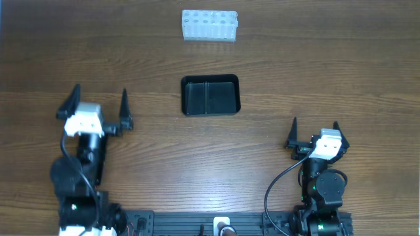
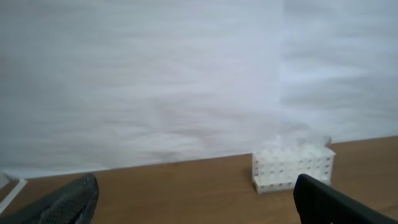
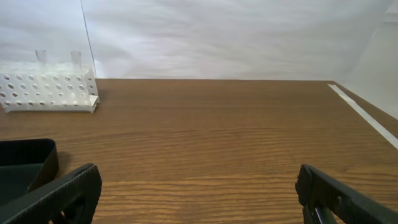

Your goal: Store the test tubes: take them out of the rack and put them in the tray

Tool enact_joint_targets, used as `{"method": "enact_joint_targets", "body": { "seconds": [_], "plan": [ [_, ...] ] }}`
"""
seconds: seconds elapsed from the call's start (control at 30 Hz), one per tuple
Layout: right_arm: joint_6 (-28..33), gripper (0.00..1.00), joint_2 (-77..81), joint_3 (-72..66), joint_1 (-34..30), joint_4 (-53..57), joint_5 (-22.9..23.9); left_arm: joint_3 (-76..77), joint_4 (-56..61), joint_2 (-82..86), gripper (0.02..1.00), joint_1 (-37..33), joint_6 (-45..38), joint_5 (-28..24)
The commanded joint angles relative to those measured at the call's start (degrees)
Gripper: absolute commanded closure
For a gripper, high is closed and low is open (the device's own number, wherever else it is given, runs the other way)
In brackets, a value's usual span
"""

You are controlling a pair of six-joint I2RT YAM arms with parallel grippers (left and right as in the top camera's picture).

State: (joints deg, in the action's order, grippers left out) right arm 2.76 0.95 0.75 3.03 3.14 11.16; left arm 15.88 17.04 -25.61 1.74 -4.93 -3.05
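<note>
A white perforated rack [image 1: 209, 25] stands at the far middle of the wooden table, with clear test tubes [image 3: 41, 56] poking above its top. The rack [image 2: 292, 164] also shows in the left wrist view, and the rack [image 3: 48, 91] in the right wrist view. A black two-compartment tray [image 1: 210, 96] lies nearer, in the table's middle, its corner [image 3: 28, 163] visible from the right wrist. My left gripper [image 1: 98, 108] is open at the left, off to the side of the tray. My right gripper [image 1: 315, 133] is open at the near right. Neither holds anything.
Bare wooden tabletop surrounds the tray and rack. A white wall backs the table's far edge. A pale strip [image 3: 364, 115] runs along the table's right side.
</note>
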Motion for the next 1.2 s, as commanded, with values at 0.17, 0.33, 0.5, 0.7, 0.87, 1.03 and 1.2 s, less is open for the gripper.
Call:
{"method": "enact_joint_targets", "body": {
  "seconds": [0.17,0.33,0.5,0.7,0.87,1.03,1.2],
  "plan": [
    [-0.5,0.009,-0.3,-0.4,-0.4,-0.1,0.7,-12.6,0.1,13.5,0.018,-0.4,2.2,-1.6],
    [-0.5,0.009,-0.3,-0.5,-0.4,-0.1,0.7,-15.5,-3.5,19.1,0.018,-1.3,2.9,-2.0],
    [-0.5,0.009,-0.3,-0.5,-0.4,-0.1,0.7,-15.5,-12.9,24.5,0.018,-2.0,2.8,-2.6],
    [-0.5,0.009,-0.3,-0.4,-0.4,-0.1,0.7,-15.5,-21.0,25.4,0.018,-2.0,2.8,-4.0],
    [-0.5,0.009,-0.3,-0.5,-0.4,-0.1,0.7,-15.5,-20.9,25.4,0.018,-2.0,2.8,-4.0],
    [-0.5,0.009,-0.3,-0.5,-0.4,-0.1,0.7,-15.5,-20.9,25.3,0.018,-2.0,2.8,-4.0],
    [-0.6,0.007,-0.3,-0.4,-0.4,-0.1,0.7,-15.5,-20.9,25.3,0.020,-2.0,2.8,-4.0]
  ]
}}
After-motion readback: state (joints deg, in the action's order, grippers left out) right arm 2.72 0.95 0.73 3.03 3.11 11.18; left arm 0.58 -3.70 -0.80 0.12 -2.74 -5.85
